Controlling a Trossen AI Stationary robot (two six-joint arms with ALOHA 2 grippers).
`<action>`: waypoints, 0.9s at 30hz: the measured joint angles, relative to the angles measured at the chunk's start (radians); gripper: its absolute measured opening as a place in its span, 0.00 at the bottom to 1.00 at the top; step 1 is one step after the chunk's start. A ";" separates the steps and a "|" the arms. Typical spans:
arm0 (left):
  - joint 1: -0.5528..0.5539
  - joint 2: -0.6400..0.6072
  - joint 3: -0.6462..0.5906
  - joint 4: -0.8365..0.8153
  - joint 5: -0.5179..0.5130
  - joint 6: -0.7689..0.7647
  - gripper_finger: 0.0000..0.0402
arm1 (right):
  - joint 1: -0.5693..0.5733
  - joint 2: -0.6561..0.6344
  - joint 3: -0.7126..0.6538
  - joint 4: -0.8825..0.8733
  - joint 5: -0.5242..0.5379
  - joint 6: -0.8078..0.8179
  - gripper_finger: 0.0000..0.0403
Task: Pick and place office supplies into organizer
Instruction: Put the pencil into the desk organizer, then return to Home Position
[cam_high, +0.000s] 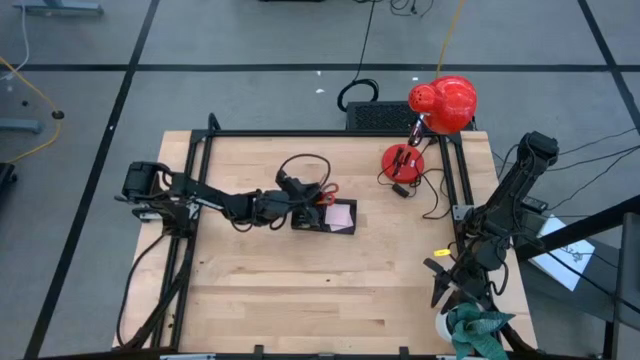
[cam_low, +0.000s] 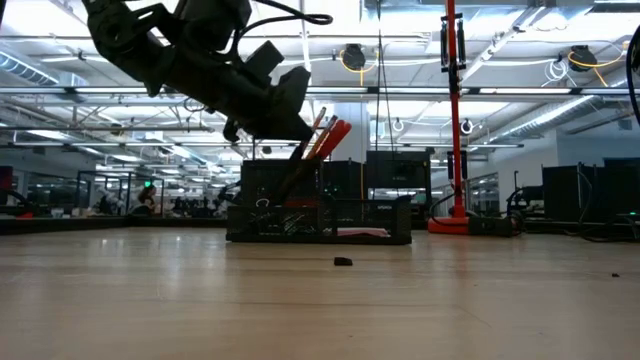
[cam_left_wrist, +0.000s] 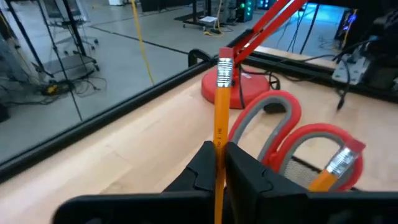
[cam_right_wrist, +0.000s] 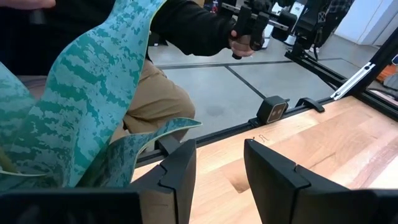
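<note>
1. The stamped print on the gripped orange pencil is too small to read.
2. Two pencils show: one clamped in the left gripper over the organizer mid-table; the second stands beside the red-handled scissors inside.
3. One pink sticky-note pad lies there.
4. One small black clip lies on the table.
5. The right gripper, fingers apart and empty, waits beside green leaves; the red lamp stands behind.

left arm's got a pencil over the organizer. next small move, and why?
Probably lower it a little further into the organizer, then open. The left gripper is shut on a pencil, eraser end up, and in the low view it hangs just above the tall section, where the scissors and another pencil already stand. The right gripper waits open at the table's edge.
</note>
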 joint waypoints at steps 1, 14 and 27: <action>0.000 0.000 0.000 0.006 0.006 -0.011 0.07 | 0.000 0.000 0.000 0.000 0.000 0.000 0.32; -0.012 -0.005 0.000 0.079 0.052 0.028 0.46 | 0.000 0.000 0.000 0.000 -0.007 0.007 0.32; -0.158 -0.287 0.026 0.098 0.196 0.095 0.56 | 0.001 0.000 -0.001 0.000 -0.008 0.006 0.32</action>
